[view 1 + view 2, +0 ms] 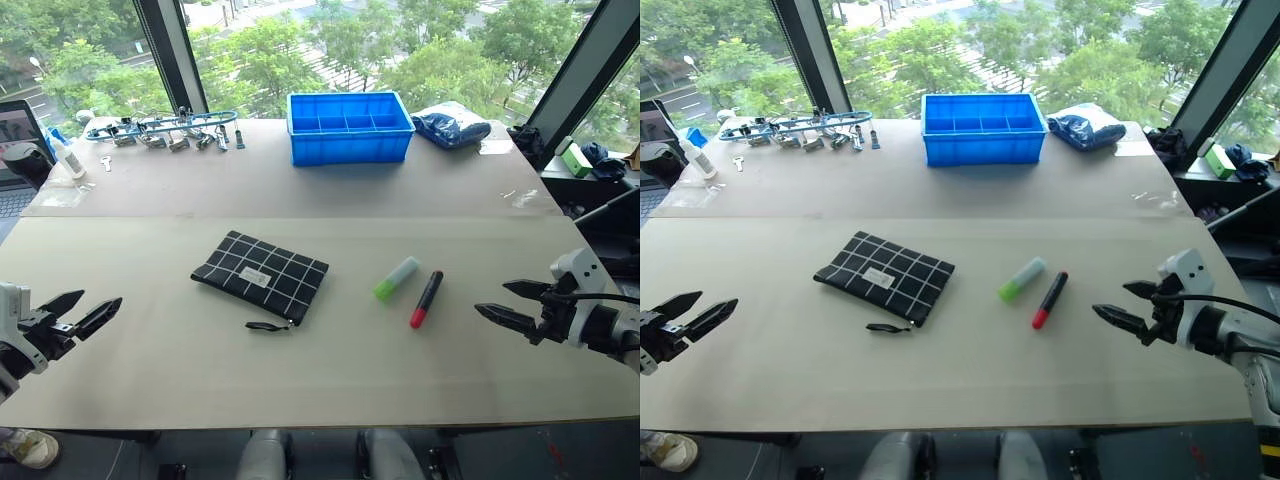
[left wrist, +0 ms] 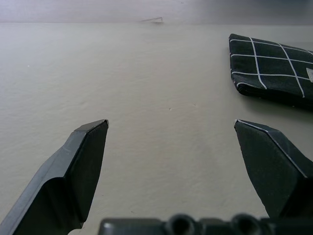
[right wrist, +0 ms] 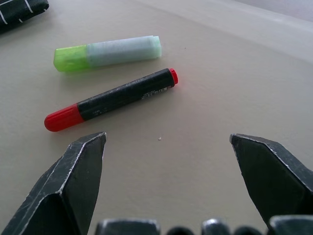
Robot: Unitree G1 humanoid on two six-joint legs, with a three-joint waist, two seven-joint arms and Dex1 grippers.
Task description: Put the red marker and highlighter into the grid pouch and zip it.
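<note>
Progress at this moment was nil, as far as I could judge: nothing had been packed. The grid pouch (image 1: 260, 277) lay flat at centre-left of the left eye frame, its strap pull trailing toward the lower edge; I could not tell from these views whether the zipper was open. The highlighter (image 1: 397, 278) and the red marker (image 1: 426, 299) lay side by side on the table (image 1: 300, 190), right of centre, close together but not touching, both well apart from the pouch. My left gripper (image 1: 85, 309) hovered at the lower left of the frame, released and empty. My right gripper (image 1: 508, 303) hovered at the right edge, also spread wide with nothing between its fingers, pointed toward the marker. Remaining, in my estimate: opening the pouch if needed, loading both pens, zipping.
</note>
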